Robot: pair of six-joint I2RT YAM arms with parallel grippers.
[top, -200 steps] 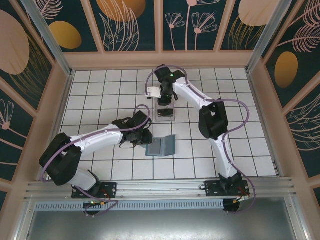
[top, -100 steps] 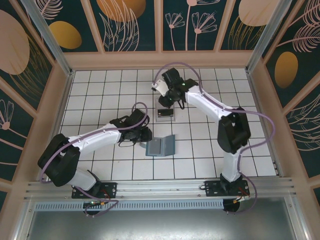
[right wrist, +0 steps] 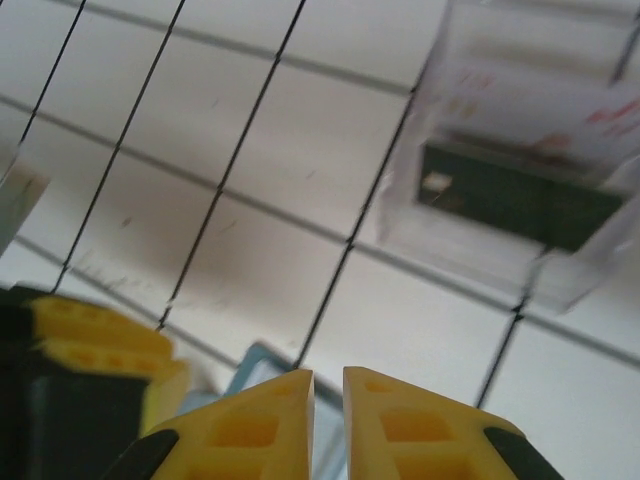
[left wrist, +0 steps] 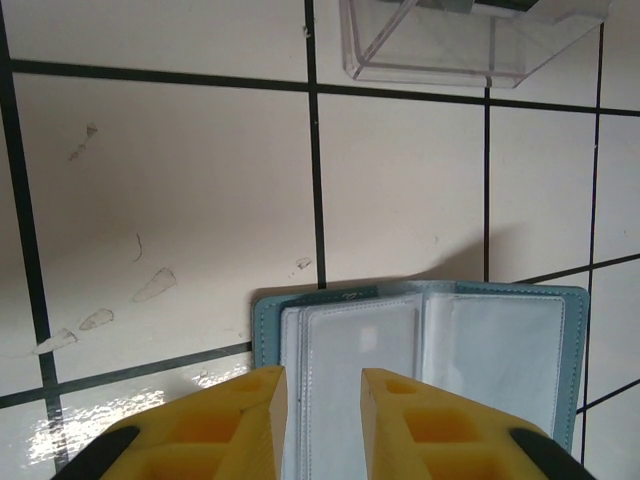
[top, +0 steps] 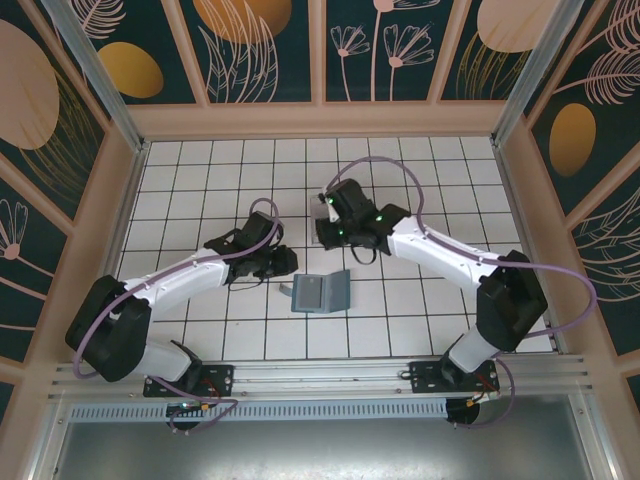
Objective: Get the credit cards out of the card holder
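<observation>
White tiled table (top: 200, 330) with black grid lines, fenced by beige posts and dark teal wall panels (top: 265, 45) painted with pale leaves and orange ovals. Along the near edge, an aluminium rail (top: 320, 372) carrying both arm bases, one arm reaching in from the left, the other bent round from the right.

In the nearer half of the table, about midway between the side walls, the card holder (top: 322, 293): teal-blue, lying open, two panels side by side, clear sleeves facing up. Whitish inserts behind the sleeves in the left wrist view; cards or plain lining, cannot tell.

At the far left corner of the holder, the left gripper (left wrist: 323, 382), yellow fingers (left wrist: 235, 420) apart by a narrow gap with nothing between them. Touching the holder or just above it, cannot tell.

Just beyond the holder's far edge, the right gripper (right wrist: 328, 378), yellow fingers nearly together with only a thin slit between, nothing held. Low at the left of the right wrist view, a corner of the teal holder and one yellow finger of the other arm.

Farther on, a clear plastic box (left wrist: 470, 55) standing on the tiles, apart from the holder. Inside it, blurred, a dark credit card (right wrist: 520, 195) with a small pale patch, and something whitish with reddish marks beyond it.
</observation>
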